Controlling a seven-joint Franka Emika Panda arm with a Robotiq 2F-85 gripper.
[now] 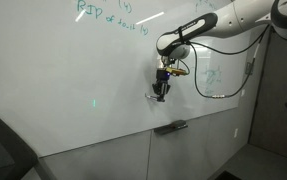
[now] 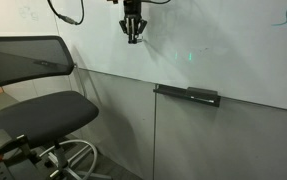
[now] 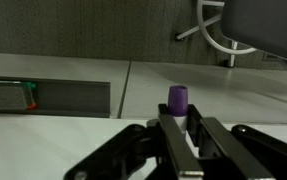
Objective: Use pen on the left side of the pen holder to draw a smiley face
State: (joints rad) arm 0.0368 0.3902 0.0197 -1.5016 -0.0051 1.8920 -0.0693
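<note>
Purple-capped pen [image 3: 177, 98] in jaws, one pen holder [image 2: 187, 95]

The whiteboard [image 1: 63, 90] is plain white, with green handwriting [image 1: 108, 12] along its top and a faint green spot [image 2: 191, 56] lower down. The arm [image 1: 233, 22] is white with black joints, the gripper [image 3: 181, 140] is black, and the pen [image 3: 177, 98] shows a purple cap in the wrist view. The pen holder [image 2: 188, 95] is dark grey-black, the wall panel [image 2: 113, 125] under the board is flat grey, and the chair [image 2: 45, 110] is black with a fine mesh back and a silvery base.
</note>
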